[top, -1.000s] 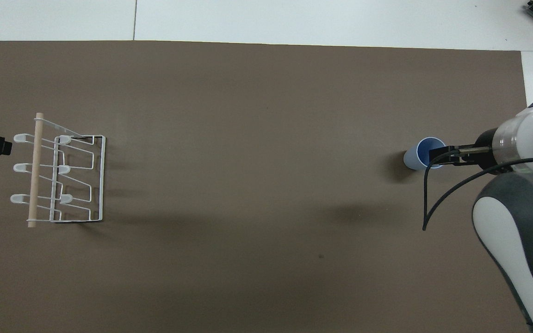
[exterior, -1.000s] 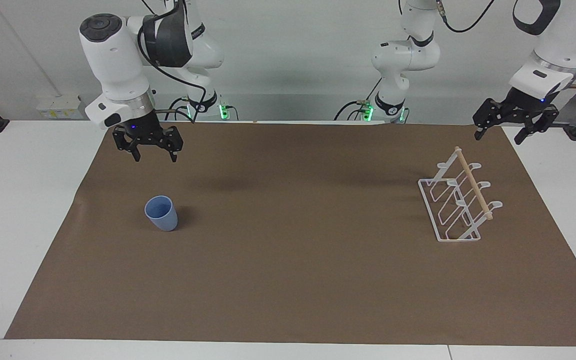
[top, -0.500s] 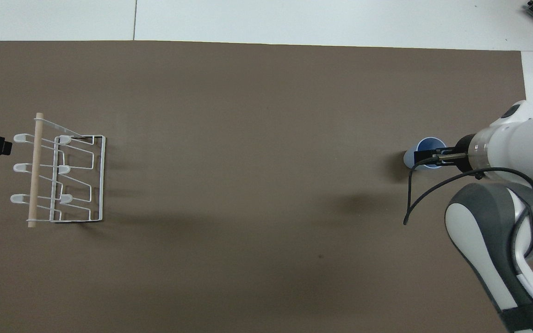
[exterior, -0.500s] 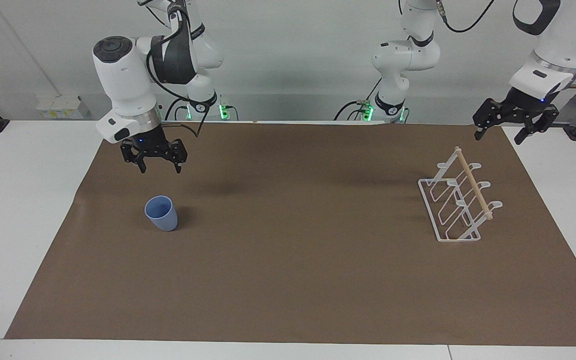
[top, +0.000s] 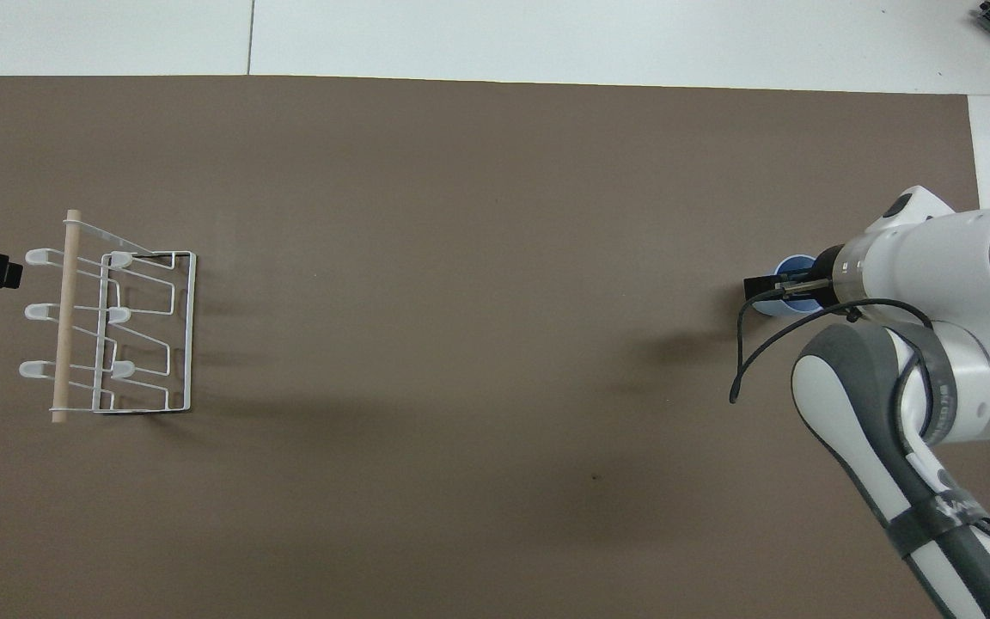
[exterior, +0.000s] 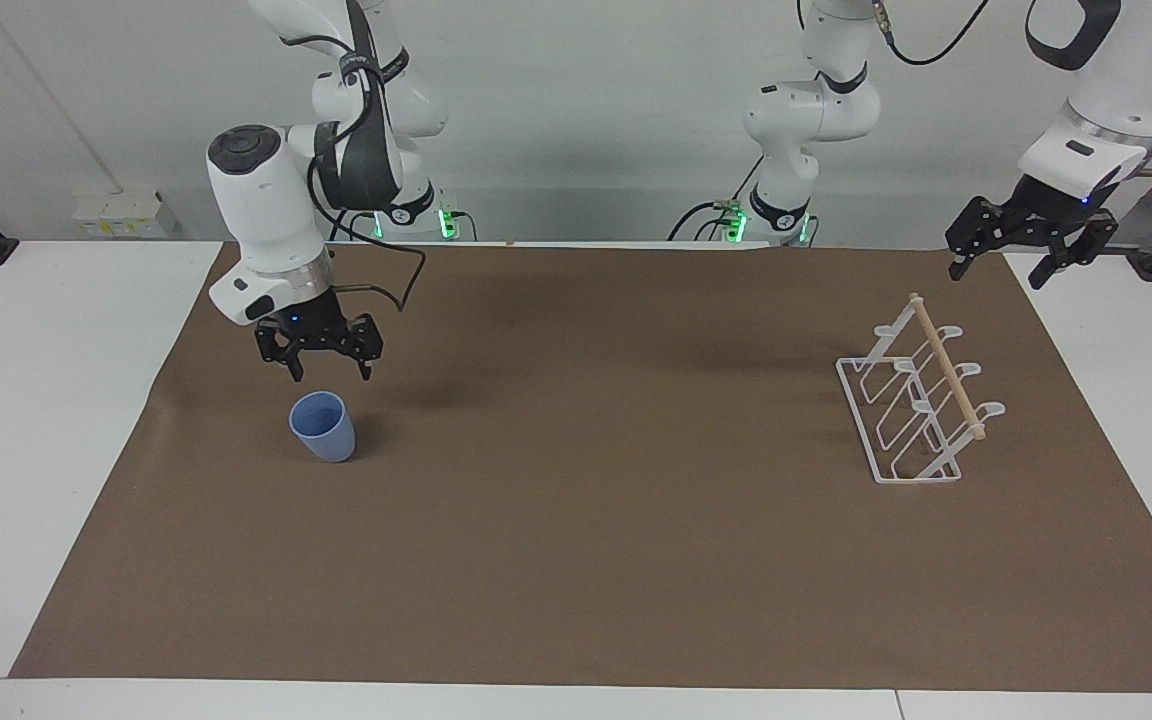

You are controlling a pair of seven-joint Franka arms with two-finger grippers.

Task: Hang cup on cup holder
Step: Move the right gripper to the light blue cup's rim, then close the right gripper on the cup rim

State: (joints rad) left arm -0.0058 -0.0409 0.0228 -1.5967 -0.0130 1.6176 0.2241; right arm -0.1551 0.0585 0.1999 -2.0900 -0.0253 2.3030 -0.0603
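We are at the start of this job: nothing is hung yet. The cup (exterior: 322,426) stands upright on the brown mat (exterior: 576,560), mouth up, toward the right arm's end of the table, and no claw touches it. The cup holder (exterior: 921,405) sits well apart from it, toward the left arm's end, with all of its prongs bare. What is left, as we judge it, is the whole task: grasp the cup, carry it across the mat, turn it over and slip it onto 1 of the prongs.

The right claw (exterior: 318,368) hangs just above the cup, pointing down, with its 2 fingers spread apart and nothing between them. In the facing view the fingertips sit a little above the cup's rim and do not reach it. In the overhead view the right claw (top: 783,287) covers most of the cup (top: 796,300), so we judge it lined up over the mouth, or close to that. The cup is directly below the claw, and a short drop should bring the fingers around the rim or wall.

The left claw (exterior: 1026,235) waits in the air at the mat's edge, above and just to the outer side of the cup holder. Its fingers are also spread and empty.
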